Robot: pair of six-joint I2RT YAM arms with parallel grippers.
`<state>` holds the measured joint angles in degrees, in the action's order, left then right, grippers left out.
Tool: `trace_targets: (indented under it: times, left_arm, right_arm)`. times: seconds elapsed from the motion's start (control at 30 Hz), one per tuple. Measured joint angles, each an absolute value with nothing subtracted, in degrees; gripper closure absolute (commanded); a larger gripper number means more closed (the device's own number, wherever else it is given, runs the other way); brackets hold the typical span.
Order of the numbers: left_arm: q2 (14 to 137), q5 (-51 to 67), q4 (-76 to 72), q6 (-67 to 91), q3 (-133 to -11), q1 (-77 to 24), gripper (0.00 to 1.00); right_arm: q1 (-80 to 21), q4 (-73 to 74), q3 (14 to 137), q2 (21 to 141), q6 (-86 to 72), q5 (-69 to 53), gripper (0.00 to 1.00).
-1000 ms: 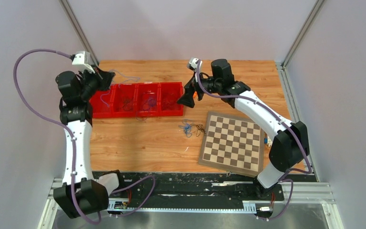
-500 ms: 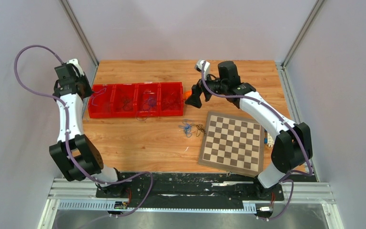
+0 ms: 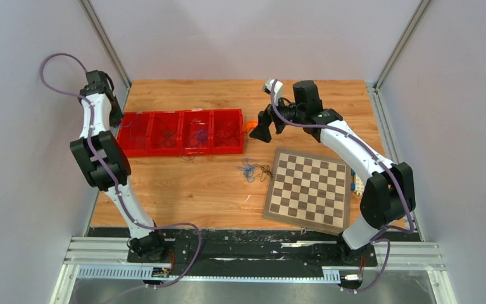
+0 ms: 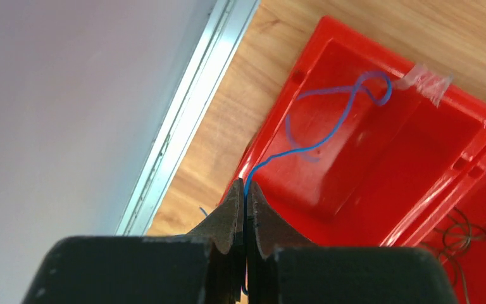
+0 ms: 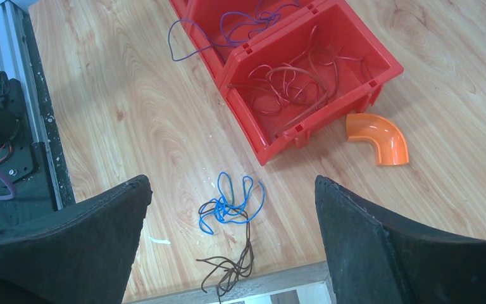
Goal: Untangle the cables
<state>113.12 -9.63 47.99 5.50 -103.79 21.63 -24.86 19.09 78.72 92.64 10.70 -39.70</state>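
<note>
Seen from overhead, a wooden table fills the middle of the frame, with a row of red bins at upper left and a chessboard at lower right.

In the left wrist view, the left gripper is clenched on the end of a thin blue cable. The cable runs up and right from the fingertips and loops across the floor of the leftmost red bin. It appears to be held by its end so the rest can settle into that bin alone.

In the right wrist view, the right gripper is spread wide and holds nothing. It hangs above a small tangle of blue and dark cables that lies on the bare wood, lower centre. This looks like lining up for the next pick. An orange elbow lies just beside the end bin.

Compared with a second ago, the left gripper has come down and moved toward the left edge. The right gripper has drifted right, off the end bin. The tangle has not moved.
</note>
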Motion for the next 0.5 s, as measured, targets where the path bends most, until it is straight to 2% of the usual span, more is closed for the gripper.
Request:
trace_targets:
  times: [0.23, 0.37, 0.5]
  left_arm:
    - [120.6, -7.1, 50.6, 6.4, -112.3, 18.5, 1.0]
    - [120.5, -2.4, 47.9, 7.2, -111.9, 17.5, 1.0]
    - [119.5, 3.1, 41.2, 7.6, -106.4, 17.4, 1.0]
  right_arm:
    - [-24.2, 20.2, 78.8, 92.6, 10.6, -39.7, 0.0]
    - [-24.0, 20.6, 78.8, 92.7, 10.6, -39.7, 0.0]
    - [-23.9, 20.7, 78.8, 92.6, 10.6, -39.7, 0.0]
